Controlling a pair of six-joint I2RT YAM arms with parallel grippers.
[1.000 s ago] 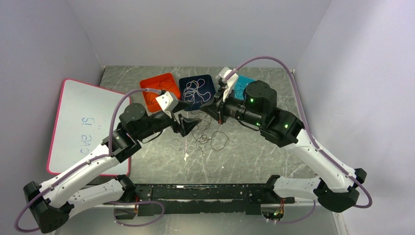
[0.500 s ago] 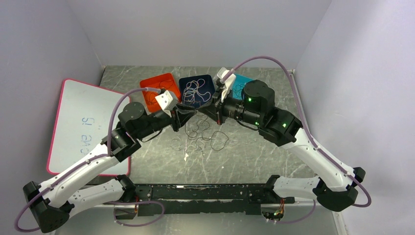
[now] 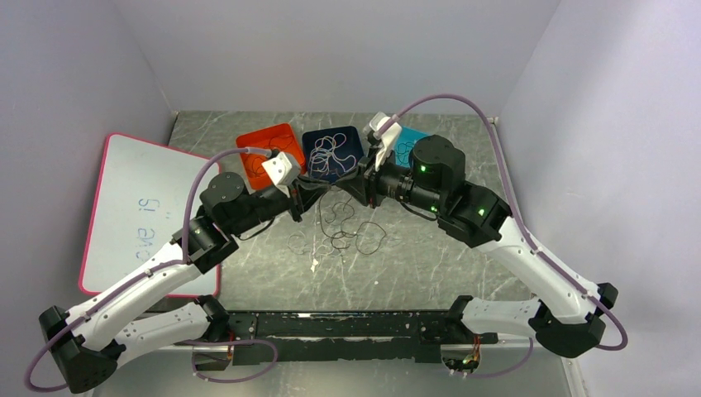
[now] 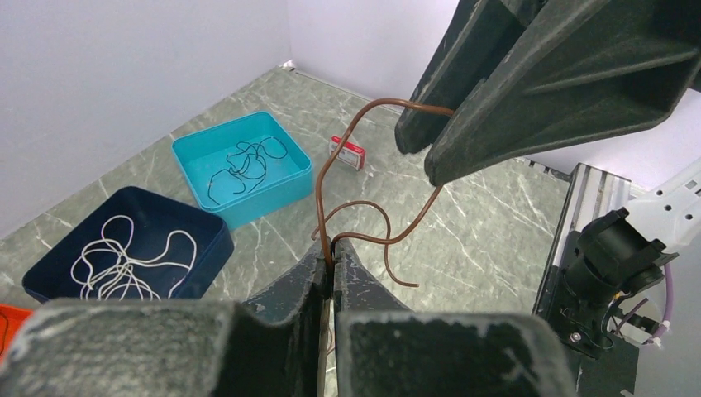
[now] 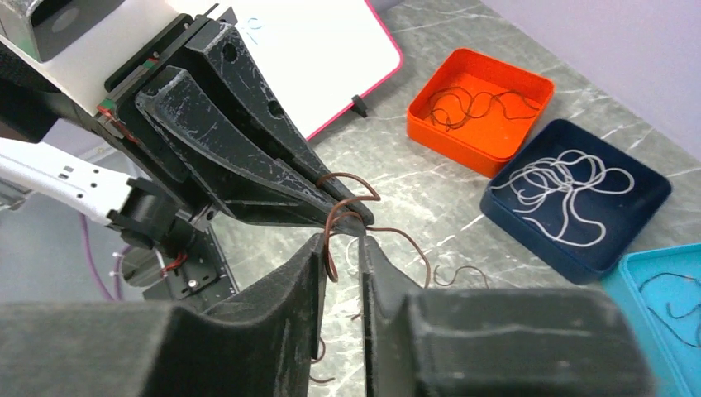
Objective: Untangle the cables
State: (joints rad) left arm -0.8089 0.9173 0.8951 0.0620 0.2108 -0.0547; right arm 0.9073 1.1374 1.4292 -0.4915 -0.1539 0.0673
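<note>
Grey marbled surface [image 3: 430,265] boxed in by pale lilac walls [image 3: 331,50], pretty plain setup. Along the far side sit three trays in a row: an orange tray [image 3: 248,142] with thin brownish-red cables [image 5: 475,103] in it, a navy tray [image 3: 309,139] with curly white cables [image 3: 329,153], and a teal tray [image 3: 413,136] with black cables [image 4: 244,165]. Off to the left lies a pink-framed whiteboard [image 3: 132,198]. Both arms reach in toward the middle, just in front of the navy tray, and the two hands sit tip to tip, very close together. The left hand [image 4: 332,248] is clamped all the way closed on a brown cable [image 4: 319,207], pinching it right at the fingertips, with the cable looping up from there. The right hand [image 5: 340,248] is cracked apart just a bit. That same brown cable drops through the narrow gap between its fingers [image 5: 281,281] and doesn't look squeezed there. Below the two hands, a loose tangle of cables [image 3: 339,236] lies in curls on the surface, near the middle and apart from the trays.
</note>
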